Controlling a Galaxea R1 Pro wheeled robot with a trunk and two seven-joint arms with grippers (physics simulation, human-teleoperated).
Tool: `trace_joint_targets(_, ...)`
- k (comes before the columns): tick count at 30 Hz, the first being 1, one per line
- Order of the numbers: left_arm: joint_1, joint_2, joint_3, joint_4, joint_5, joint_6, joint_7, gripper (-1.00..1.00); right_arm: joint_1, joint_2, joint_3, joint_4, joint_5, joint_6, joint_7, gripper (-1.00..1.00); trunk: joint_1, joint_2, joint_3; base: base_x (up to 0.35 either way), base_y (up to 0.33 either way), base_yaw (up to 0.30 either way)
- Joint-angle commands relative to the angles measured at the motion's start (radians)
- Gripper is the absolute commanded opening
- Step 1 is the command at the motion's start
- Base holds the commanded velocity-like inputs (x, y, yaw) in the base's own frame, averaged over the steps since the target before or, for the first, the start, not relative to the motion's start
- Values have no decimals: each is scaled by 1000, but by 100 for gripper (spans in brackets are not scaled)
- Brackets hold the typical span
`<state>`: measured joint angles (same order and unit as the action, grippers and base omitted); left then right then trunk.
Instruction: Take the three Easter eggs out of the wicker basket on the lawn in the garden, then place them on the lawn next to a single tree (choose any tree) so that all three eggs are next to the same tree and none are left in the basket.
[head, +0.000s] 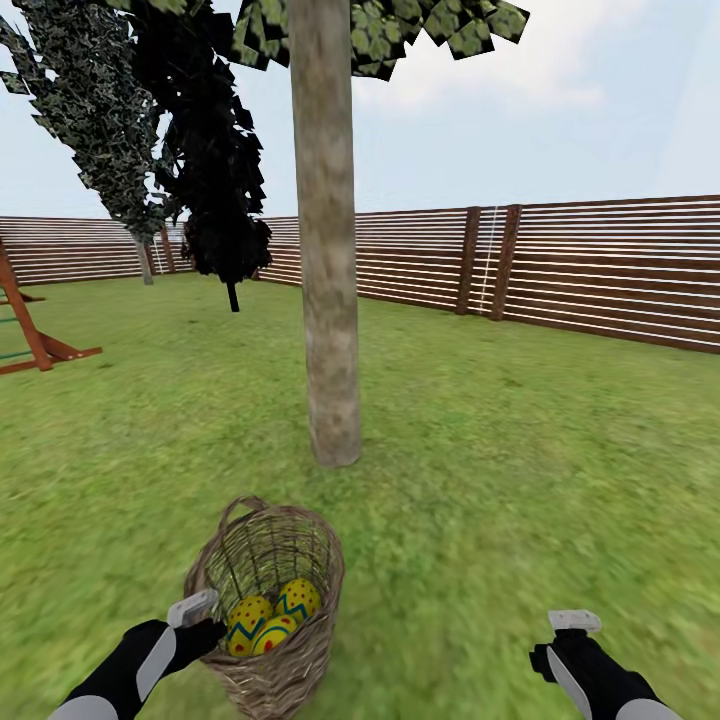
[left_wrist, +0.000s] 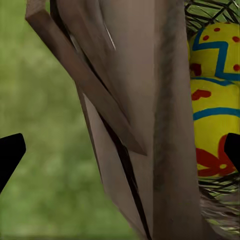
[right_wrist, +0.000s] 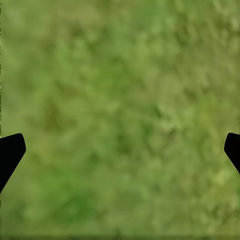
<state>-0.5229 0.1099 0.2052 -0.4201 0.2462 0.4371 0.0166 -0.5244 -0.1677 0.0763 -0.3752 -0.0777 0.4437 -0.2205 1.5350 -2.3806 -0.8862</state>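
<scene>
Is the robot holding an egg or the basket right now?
It holds nothing. The three Easter eggs lie in the wicker basket. The left gripper sits open by the basket's rim, and the right gripper hangs open over the lawn.

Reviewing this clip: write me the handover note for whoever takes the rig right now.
Left gripper: open, empty, at the wicker basket rim.
Right gripper: open, empty, over bare lawn.
Three Easter eggs all lie in the basket, which stands on the grass just in front of the tree trunk.
Done: none moved yet.
Left: lift each egg out and set all three on the grass by this trunk.
</scene>
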Motion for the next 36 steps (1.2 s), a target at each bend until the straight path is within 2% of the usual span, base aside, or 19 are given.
trace_joint_targets(1,0,-1,3,-2,8,6,2,100,0,3,8,2,-8,6,-6,100,0,0,-1,0,0,0)
trace_joint_targets(10,0,0,3,-2,8,6,2,100,0,5,8,4,-8,5,-6,100,0,0,-1,0,0,0)
trace_joint_targets(36,0,-7,3,1,7,6,2,100,0,11,8,6,-7,-17,-5,100,-100,182,80,0,0,0)
